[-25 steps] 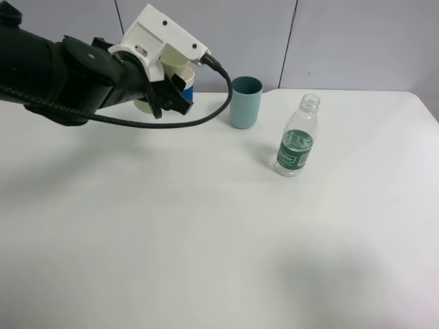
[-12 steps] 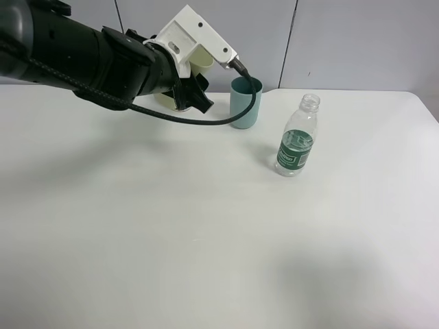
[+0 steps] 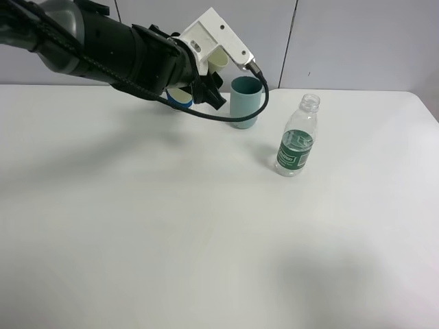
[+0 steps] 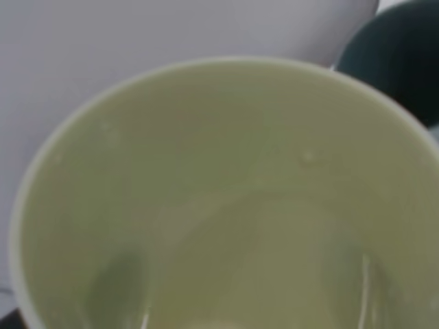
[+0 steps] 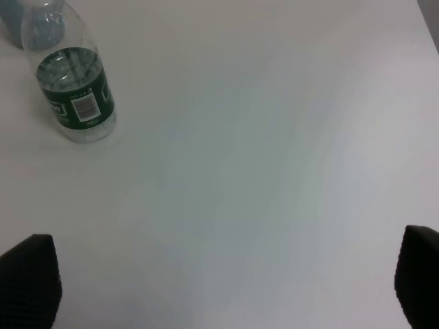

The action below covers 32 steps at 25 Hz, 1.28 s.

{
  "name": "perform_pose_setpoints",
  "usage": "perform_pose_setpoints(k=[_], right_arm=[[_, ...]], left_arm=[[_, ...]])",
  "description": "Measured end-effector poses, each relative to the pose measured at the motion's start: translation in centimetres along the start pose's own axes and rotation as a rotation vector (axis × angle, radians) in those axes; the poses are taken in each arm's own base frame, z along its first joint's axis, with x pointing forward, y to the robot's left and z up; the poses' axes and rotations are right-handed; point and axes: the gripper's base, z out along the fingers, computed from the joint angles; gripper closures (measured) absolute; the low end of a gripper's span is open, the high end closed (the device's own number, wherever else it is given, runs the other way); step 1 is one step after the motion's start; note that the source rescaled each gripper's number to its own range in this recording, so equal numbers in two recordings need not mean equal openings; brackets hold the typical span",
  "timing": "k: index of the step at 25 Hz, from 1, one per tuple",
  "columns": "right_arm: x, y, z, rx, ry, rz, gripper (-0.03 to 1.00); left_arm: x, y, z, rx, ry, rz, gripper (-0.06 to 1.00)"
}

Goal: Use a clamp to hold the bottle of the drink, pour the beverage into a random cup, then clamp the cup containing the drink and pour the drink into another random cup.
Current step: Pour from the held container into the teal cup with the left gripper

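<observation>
My left gripper (image 3: 208, 88) is shut on the pale yellow-green cup (image 3: 218, 60) and holds it in the air, just left of the teal cup (image 3: 245, 101). In the left wrist view the yellow-green cup (image 4: 226, 205) fills the frame, seen from above its open mouth, with the teal cup (image 4: 401, 62) beside its rim. I cannot tell how much liquid is in it. The uncapped bottle (image 3: 297, 137) with the green label stands on the table, right of the teal cup. My right gripper (image 5: 223, 288) is open and empty, back from the bottle (image 5: 72, 89).
A blue cup (image 3: 180, 99) stands half hidden under my left arm, left of the teal cup. The white table (image 3: 206, 233) has a grey wall behind it. The right arm is out of the exterior view.
My left arm has carried the yellow-green cup to the right, from over the blue cup to beside the teal cup. The bottle and the teal cup have not moved.
</observation>
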Motion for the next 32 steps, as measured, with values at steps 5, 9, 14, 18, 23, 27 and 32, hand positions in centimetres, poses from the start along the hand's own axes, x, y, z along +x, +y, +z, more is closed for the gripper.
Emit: perform_pose_setpoints(k=[5, 9, 14, 18, 23, 27, 32], right_arm=[[0.0, 0.0, 0.0, 0.0, 0.0, 0.0, 0.03], [0.0, 0.0, 0.0, 0.0, 0.0, 0.0, 0.03], [0.0, 0.0, 0.0, 0.0, 0.0, 0.0, 0.03], [0.0, 0.0, 0.0, 0.0, 0.0, 0.0, 0.03], [0.0, 0.0, 0.0, 0.0, 0.0, 0.0, 0.03], [0.0, 0.0, 0.0, 0.0, 0.0, 0.0, 0.03], [0.0, 0.0, 0.0, 0.0, 0.0, 0.0, 0.03]], left_arm=[[-1.0, -0.2, 1.0, -0.009, -0.021, 0.033, 0.9], [-1.4, -0.6, 1.8, -0.012, -0.026, 0.069, 0.9], [-1.9, -0.8, 2.7, -0.021, -0.037, 0.098, 0.9], [-2.6, -0.7, 3.0, -0.033, -0.052, 0.101, 0.9], [-3.1, -0.6, 3.5, -0.058, -0.054, 0.153, 0.9], [-3.0, -0.8, 3.8, -0.066, -0.051, 0.184, 0.9], [-2.5, 0.1, 4.3, -0.083, -0.041, 0.193, 0.9]])
